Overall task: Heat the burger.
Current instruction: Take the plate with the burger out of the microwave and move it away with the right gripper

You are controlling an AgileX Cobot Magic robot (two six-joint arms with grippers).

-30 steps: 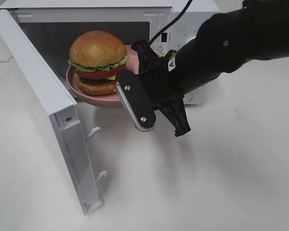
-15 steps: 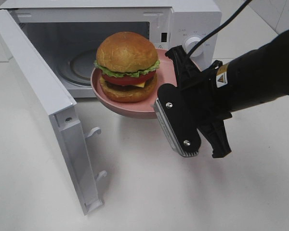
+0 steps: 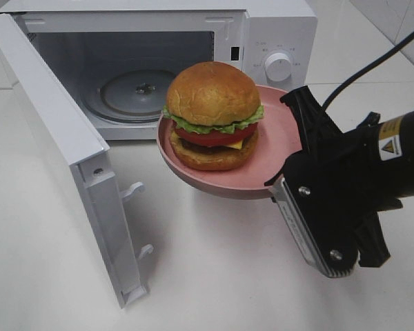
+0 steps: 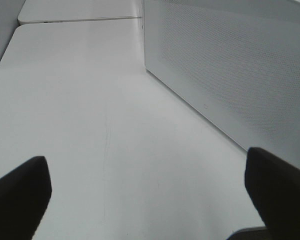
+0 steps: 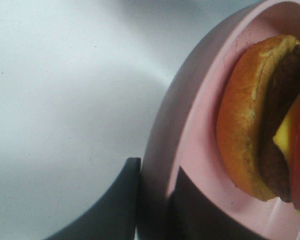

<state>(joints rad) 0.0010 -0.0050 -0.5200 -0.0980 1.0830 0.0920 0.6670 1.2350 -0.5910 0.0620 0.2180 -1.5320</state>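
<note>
Right now the right gripper point(image 3: 284, 181) is pinching the rim of the pink plate point(image 3: 276, 148), one finger under the rim and one inside it, and the plate hangs clear above the white table point(image 3: 214, 276). The burger point(image 3: 212, 114) sits on that plate, just beyond the fingertips, on the side away from the arm and toward the open microwave point(image 3: 159, 62). From the right wrist the burger point(image 5: 262, 120) fills the far side of the plate point(image 5: 190, 145), close to the two dark fingers point(image 5: 120, 205) clamped on the rim.

Count it up: one burger, one plate, one microwave with its door point(image 3: 62, 145) swung wide and one glass turntable point(image 3: 134, 93) inside, one knob point(image 3: 277, 67) visible on the panel.

The left gripper point(image 4: 150, 190) is spread wide, its two dark fingertips at the edges of its own view with only bare table point(image 4: 90, 125) and the perforated side of the microwave point(image 4: 230, 70) ahead of them; it holds nothing.

The right wrist view cuts off the burger's top bun. The left arm is out of the high view.
</note>
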